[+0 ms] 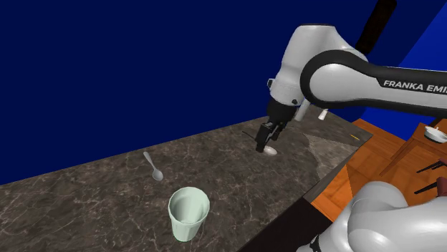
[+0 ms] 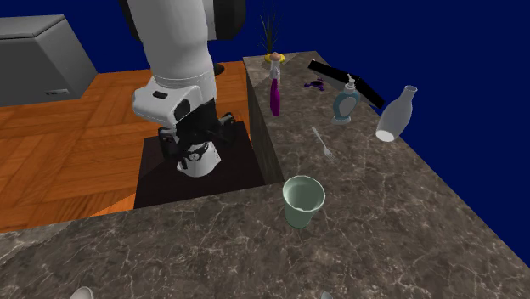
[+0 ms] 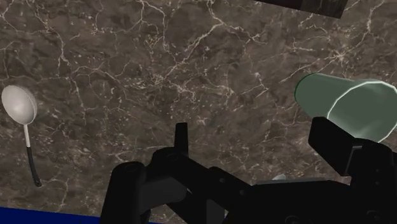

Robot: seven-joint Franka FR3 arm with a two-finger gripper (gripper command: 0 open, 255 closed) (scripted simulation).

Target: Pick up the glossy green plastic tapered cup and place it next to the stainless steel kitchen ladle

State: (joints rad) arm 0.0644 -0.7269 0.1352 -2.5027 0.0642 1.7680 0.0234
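1. Your gripper hangs over the far stretch of the dark marbled counter. In the wrist view its fingers stand well apart with nothing clamped in them.
2. The cup is pale green and tapered. It's standing upright, mouth up, close to the counter's near edge.
3. In the shoulder view the cup sits at about 7 to 8 o'clock from the gripper, well apart from it.
4. In the second exterior view the cup is at roughly 4 o'clock from the gripper, again with plenty of bare counter between them.
5. From the wrist camera the cup is just outside one finger, partly hidden behind it. It isn't between the two.
6. The ladle lies flat on the counter at about 2 o'clock from the cup in the shoulder view. It's well apart from the cup.
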